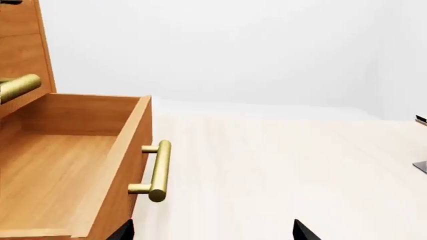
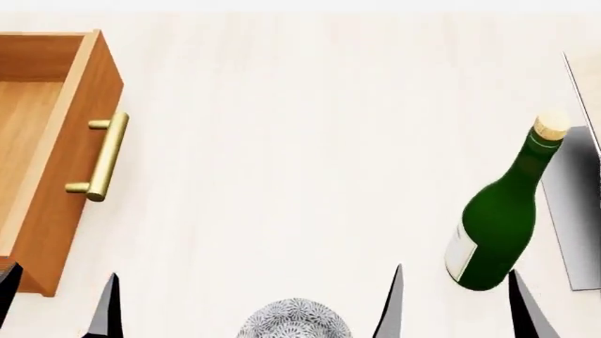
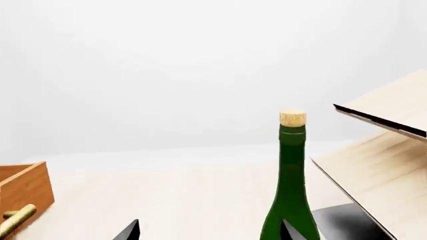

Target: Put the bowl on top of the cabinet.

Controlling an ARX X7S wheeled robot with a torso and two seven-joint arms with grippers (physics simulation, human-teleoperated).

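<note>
The speckled white bowl sits at the near edge of the head view, cut off by the frame, on the pale table between my two grippers and touched by neither. The orange-brown cabinet stands at the left with one drawer pulled out; its top is out of view. My left gripper is open just in front of that drawer's near corner, with nothing between its fingers. My right gripper is open to the right of the bowl and holds nothing. The bowl does not show in either wrist view.
A corked green bottle stands close in front of the right gripper, in line with one fingertip. A pale slatted rack on a dark base stands at the right edge. The open drawer's brass handle juts toward the table's middle.
</note>
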